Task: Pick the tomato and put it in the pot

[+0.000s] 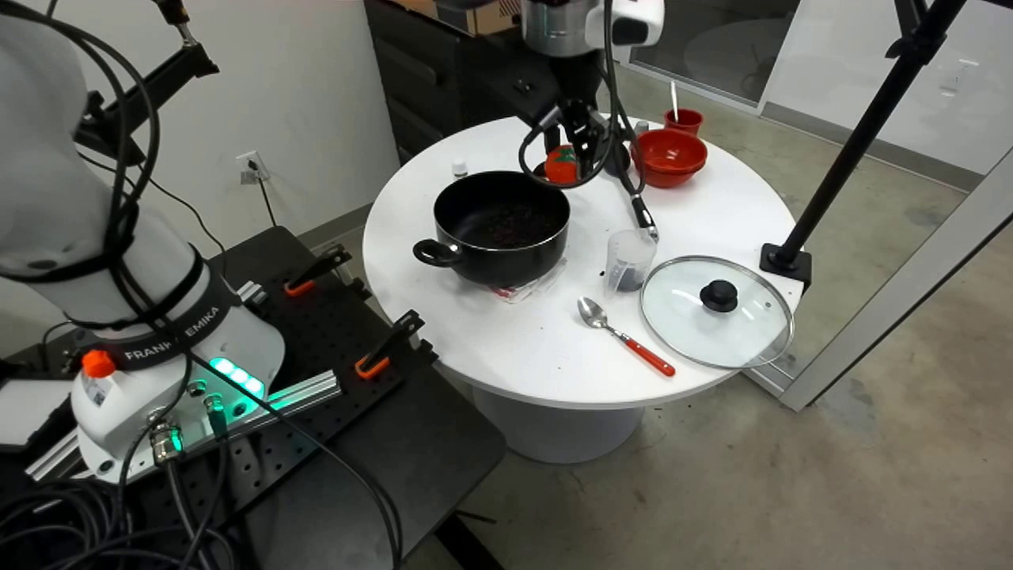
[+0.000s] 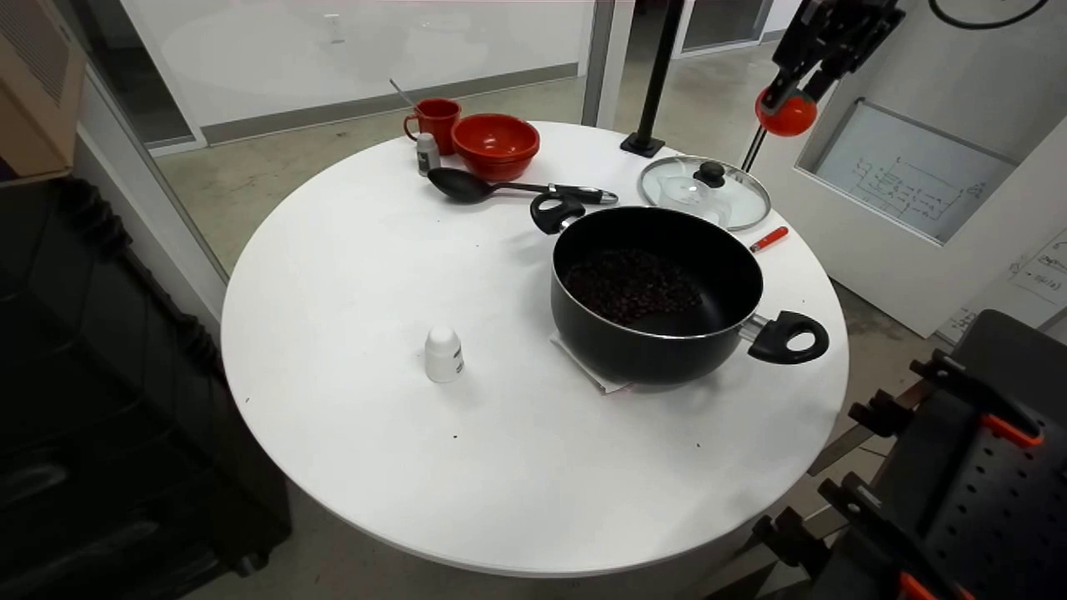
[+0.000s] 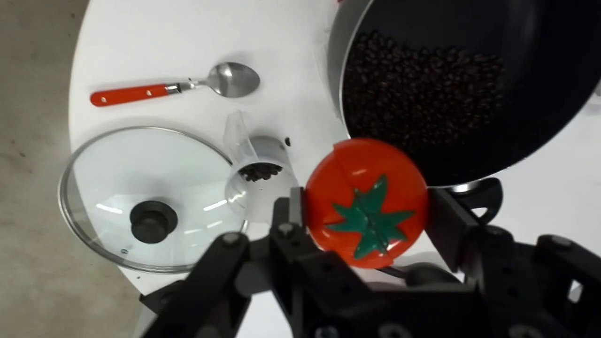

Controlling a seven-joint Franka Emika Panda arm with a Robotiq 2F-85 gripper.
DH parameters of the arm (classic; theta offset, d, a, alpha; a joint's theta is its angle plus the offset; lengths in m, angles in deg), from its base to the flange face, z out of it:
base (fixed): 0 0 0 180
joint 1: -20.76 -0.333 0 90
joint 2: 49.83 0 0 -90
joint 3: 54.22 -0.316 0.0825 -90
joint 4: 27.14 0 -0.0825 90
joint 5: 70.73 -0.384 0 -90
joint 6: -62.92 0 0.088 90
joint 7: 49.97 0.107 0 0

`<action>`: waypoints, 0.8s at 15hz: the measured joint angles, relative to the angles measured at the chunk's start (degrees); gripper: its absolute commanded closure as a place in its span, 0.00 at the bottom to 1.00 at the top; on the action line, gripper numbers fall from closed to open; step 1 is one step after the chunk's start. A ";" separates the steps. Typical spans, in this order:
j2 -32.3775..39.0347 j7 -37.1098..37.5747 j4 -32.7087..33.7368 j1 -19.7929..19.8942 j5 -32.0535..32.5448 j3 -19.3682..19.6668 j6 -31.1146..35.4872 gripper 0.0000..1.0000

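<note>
The tomato (image 3: 366, 202) is a red ball with a green star-shaped leaf. My gripper (image 3: 364, 220) is shut on it, one finger at each side. In both exterior views the tomato (image 1: 560, 168) (image 2: 786, 115) hangs in the air in the gripper (image 1: 568, 150) (image 2: 796, 93), well above the table. The pot (image 1: 506, 265) is black with dark beans on its bottom; it also shows in an exterior view (image 2: 642, 354). In the wrist view the tomato overlaps the near rim of the pot (image 3: 540, 103), just outside its opening, and hides a bit of it.
A glass lid (image 1: 712, 340), a spoon with an orange handle (image 1: 625, 336) and a clear measuring cup (image 1: 631, 257) lie beside the pot. Red bowls (image 2: 496, 146), a red mug (image 2: 438, 121), a black ladle (image 2: 463, 185) and a white shaker (image 2: 443, 354) stand around the table. A black pole (image 2: 658, 83) rises at its edge.
</note>
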 measured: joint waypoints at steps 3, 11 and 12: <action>-3.63 -0.42 -0.42 -6.32 -0.80 1.71 -2.35 0.62; 0.11 2.70 1.96 -16.26 0.14 1.83 -4.31 0.62; 2.00 3.59 2.75 -16.45 0.69 1.81 -4.31 0.62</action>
